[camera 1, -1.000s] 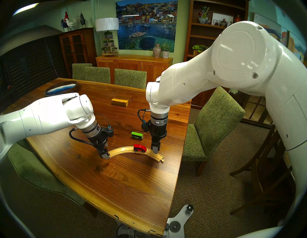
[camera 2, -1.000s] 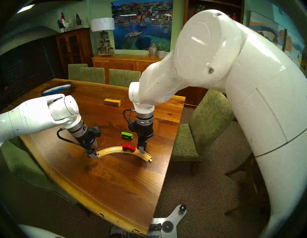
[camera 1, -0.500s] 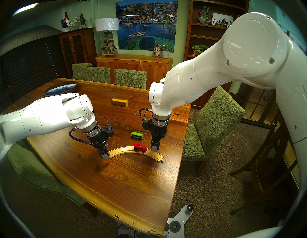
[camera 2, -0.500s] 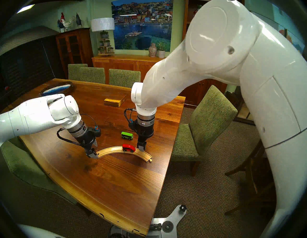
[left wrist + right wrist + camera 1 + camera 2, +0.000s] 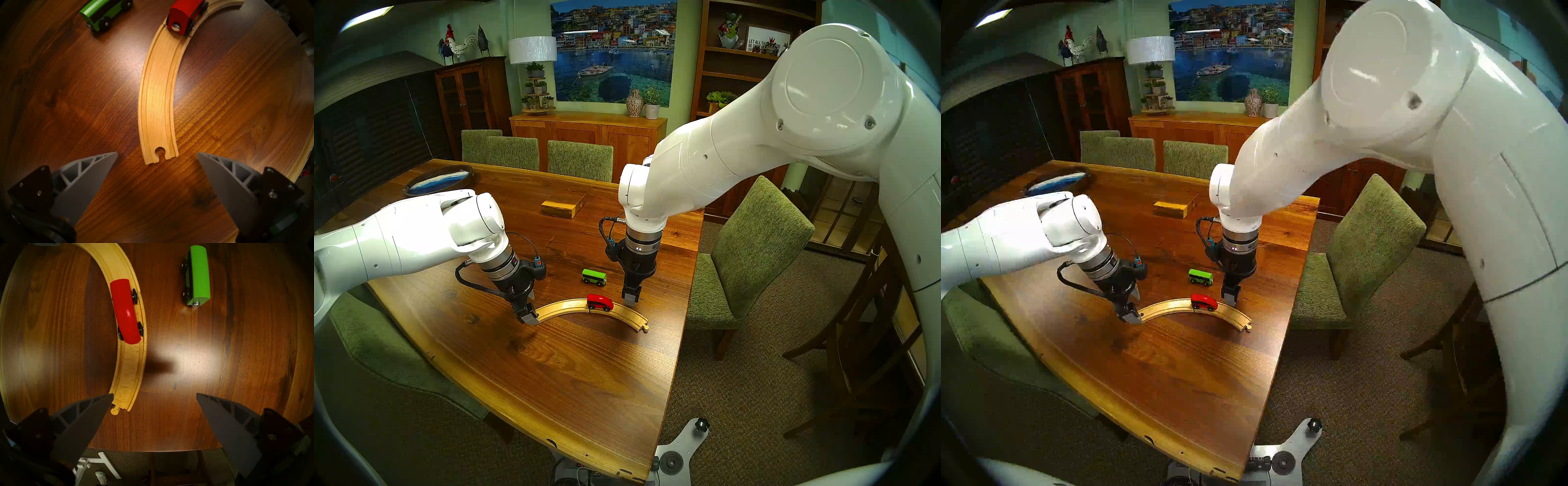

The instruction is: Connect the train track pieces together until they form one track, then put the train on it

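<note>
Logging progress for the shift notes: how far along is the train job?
Done: the two curves are joined into one track, and the red engine sits on it. In hand: nothing; the left gripper and right gripper both have open, empty jaws. Left: the green carriage stands on the table beside the track.

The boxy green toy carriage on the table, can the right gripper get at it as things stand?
Probably yes. The open right gripper hangs beside the boxy green toy carriage, which stands alone on bare wooden table, off the track.

Pale matt wooden track (image 5: 572, 305), glossy red engine (image 5: 600, 302), polished dark-wood table (image 5: 551, 373)
</note>
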Robot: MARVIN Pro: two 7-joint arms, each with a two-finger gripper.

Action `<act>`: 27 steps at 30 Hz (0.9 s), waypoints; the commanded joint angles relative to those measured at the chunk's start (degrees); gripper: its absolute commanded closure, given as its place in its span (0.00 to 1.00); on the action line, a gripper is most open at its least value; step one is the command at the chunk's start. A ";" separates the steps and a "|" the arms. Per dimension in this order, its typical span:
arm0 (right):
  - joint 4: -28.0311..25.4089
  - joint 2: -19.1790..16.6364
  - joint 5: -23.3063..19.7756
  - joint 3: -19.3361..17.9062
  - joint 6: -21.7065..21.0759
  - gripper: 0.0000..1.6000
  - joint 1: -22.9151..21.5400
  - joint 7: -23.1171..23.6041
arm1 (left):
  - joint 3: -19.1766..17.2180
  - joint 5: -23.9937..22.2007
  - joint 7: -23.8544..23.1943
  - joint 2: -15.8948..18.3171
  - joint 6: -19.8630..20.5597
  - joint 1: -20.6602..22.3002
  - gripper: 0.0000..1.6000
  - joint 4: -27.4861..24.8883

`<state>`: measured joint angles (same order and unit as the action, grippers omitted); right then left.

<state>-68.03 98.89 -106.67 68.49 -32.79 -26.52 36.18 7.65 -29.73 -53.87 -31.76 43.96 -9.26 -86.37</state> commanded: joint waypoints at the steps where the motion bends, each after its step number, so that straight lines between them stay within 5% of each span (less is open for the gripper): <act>1: 1.35 -0.04 0.56 0.20 -0.21 0.00 -1.50 0.29 | -1.40 0.03 -0.02 -0.06 -0.14 1.90 0.00 0.20; 13: 1.53 -0.14 0.95 0.04 -0.34 0.00 -1.34 0.61 | -2.12 1.43 -1.33 -6.65 -3.28 3.29 0.00 6.79; 27: 1.56 -0.23 1.22 -0.12 -0.45 0.00 -1.23 0.62 | -3.37 3.15 -5.74 -16.83 -11.92 4.47 0.00 19.82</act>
<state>-67.44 98.91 -105.48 68.52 -33.25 -26.36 36.97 6.21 -26.70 -57.49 -42.45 35.60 -7.87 -72.08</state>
